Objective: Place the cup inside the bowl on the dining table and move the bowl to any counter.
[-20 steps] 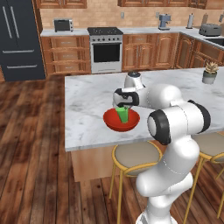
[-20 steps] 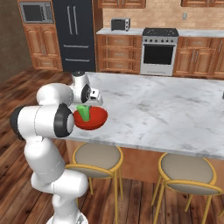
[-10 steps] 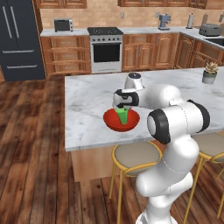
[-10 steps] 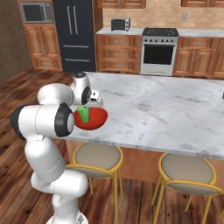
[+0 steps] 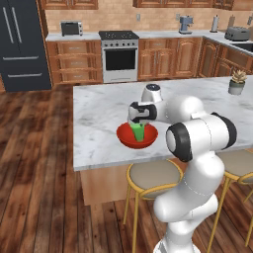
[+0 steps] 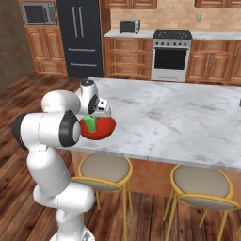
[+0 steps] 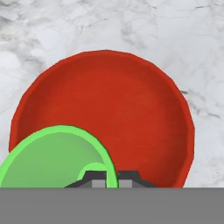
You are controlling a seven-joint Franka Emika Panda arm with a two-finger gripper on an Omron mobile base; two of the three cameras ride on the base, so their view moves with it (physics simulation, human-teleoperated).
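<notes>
Over the marble surface (image 5: 99, 133) of the dining island, the gripper (image 7: 112, 178) was clamped on the rim of the green cup (image 7: 57, 157), holding it inside the red bowl (image 7: 131, 109) near one side. Letting go while the cup sat off-centre against the sloping wall could probably tip it over or nudge the bowl toward the surface's edge.

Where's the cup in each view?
Left base view: cup just right of centre, over the bowl, under the claw.
Right base view: cup left of centre, beside the arm.
Hand view: cup bottom left.
Shared landmark: the red bowl on the table.
</notes>
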